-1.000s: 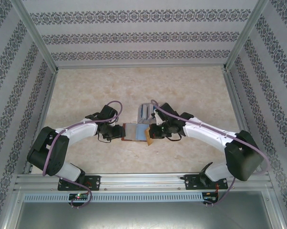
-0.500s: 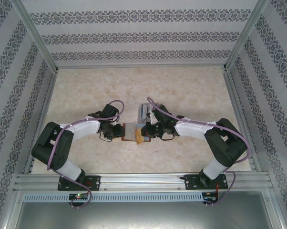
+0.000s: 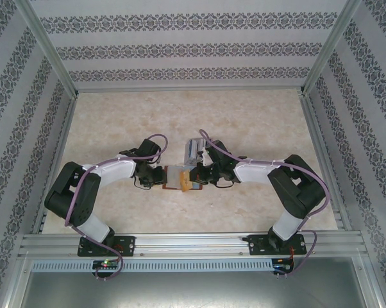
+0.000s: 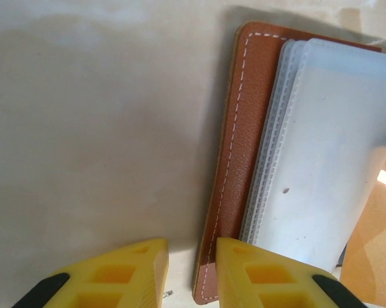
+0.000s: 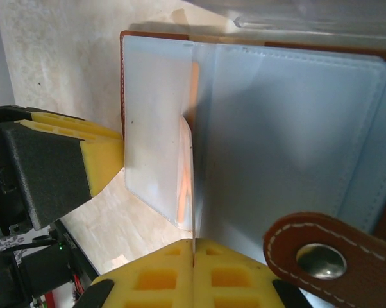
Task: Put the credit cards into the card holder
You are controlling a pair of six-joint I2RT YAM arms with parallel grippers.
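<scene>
Wallpaper (image 3: 193,48) with dark floral bands encloses a beige marbled counter (image 3: 244,122). The brown card holder (image 3: 174,176) lies open at mid-counter, between both arms. The left tool (image 4: 192,247), its jaws slightly parted, sits at the holder's edge. The right tool (image 5: 193,247) is closed tight, pinching an orange card (image 5: 185,173) edge-on in a clear pocket.

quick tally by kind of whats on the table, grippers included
card holder: 1
orange card, pinched at the holder's pockets: 1
grey stack behind the holder, too small to tell its pieces apart: 1
grippers, left gripper and right gripper: 2
total: 5
</scene>
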